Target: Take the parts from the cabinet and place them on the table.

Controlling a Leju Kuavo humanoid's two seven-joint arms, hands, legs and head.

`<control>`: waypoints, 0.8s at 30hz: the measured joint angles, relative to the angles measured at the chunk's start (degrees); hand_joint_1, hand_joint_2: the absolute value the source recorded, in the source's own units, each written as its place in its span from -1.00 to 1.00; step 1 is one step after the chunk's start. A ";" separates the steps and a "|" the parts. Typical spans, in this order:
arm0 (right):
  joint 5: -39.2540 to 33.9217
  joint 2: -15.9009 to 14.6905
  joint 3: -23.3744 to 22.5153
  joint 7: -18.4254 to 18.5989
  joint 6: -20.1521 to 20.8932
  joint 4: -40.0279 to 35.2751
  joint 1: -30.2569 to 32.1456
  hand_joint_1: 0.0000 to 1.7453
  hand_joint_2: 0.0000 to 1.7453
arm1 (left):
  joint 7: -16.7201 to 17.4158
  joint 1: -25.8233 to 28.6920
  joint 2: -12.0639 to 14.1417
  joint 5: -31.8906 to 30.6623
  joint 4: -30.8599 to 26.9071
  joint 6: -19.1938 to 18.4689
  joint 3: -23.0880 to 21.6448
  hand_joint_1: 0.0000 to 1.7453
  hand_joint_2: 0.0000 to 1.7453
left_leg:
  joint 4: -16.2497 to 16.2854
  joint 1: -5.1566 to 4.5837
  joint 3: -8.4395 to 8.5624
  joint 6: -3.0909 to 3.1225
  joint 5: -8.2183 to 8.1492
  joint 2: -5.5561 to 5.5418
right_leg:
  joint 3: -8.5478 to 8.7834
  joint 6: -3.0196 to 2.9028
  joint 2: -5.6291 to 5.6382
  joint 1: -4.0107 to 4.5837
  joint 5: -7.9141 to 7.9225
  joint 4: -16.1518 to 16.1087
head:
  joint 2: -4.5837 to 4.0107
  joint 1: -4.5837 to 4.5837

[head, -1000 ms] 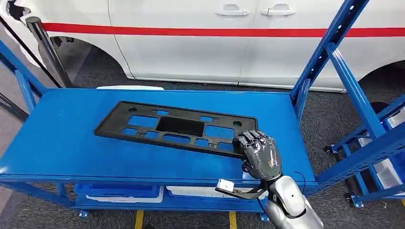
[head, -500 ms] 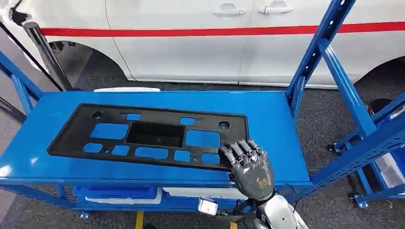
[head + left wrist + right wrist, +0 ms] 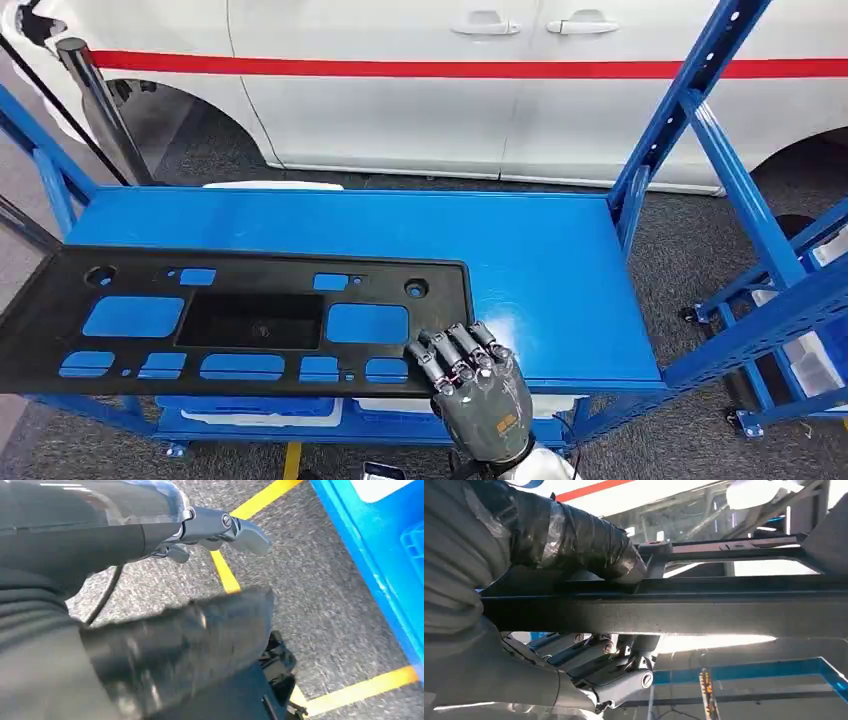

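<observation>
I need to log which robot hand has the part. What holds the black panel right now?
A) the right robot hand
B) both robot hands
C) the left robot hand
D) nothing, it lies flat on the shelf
A: the right robot hand grips the black panel at its near right corner.

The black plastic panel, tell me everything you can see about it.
The black plastic panel is a long, flat, matte rectangle pierced by rectangular cutouts of several sizes, a larger dark recessed window near its middle and round holes toward each end. It lies roughly level over the front of the blue shelf, its near edge and left end jutting past the shelf. The right hand grips its near right corner, dark fingers on top; the right wrist view shows the thumb on one face, fingers on the other.
</observation>
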 joint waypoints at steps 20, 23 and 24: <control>-2.76 0.13 0.92 0.22 -0.02 0.39 0.51 1.00 1.00 | 3.78 0.52 -0.15 -0.70 0.02 5.40 0.26 -1.00 1.00 | 17.19 0.21 -7.88 -3.33 -7.43 -0.02 | 2.90 -2.29 -0.07 0.01 2.66 -4.74 | -0.02 -0.15; -2.76 0.13 0.92 0.18 -0.02 0.50 0.56 1.00 1.00 | 3.78 0.40 -0.13 -0.70 0.02 5.49 0.28 -1.00 1.00 | 3.07 0.43 -1.16 -3.16 0.05 0.03 | 3.31 -1.83 0.12 -0.09 2.36 -4.59 | 0.00 -0.15; -2.76 0.13 0.92 0.20 -0.02 0.50 0.55 1.00 1.00 | 3.80 0.39 -0.15 -0.70 0.02 5.49 0.28 -1.00 1.00 | 1.07 0.11 -0.10 -2.98 -0.90 -0.05 | 3.21 -1.50 0.11 0.28 2.20 -4.46 | 0.00 -0.13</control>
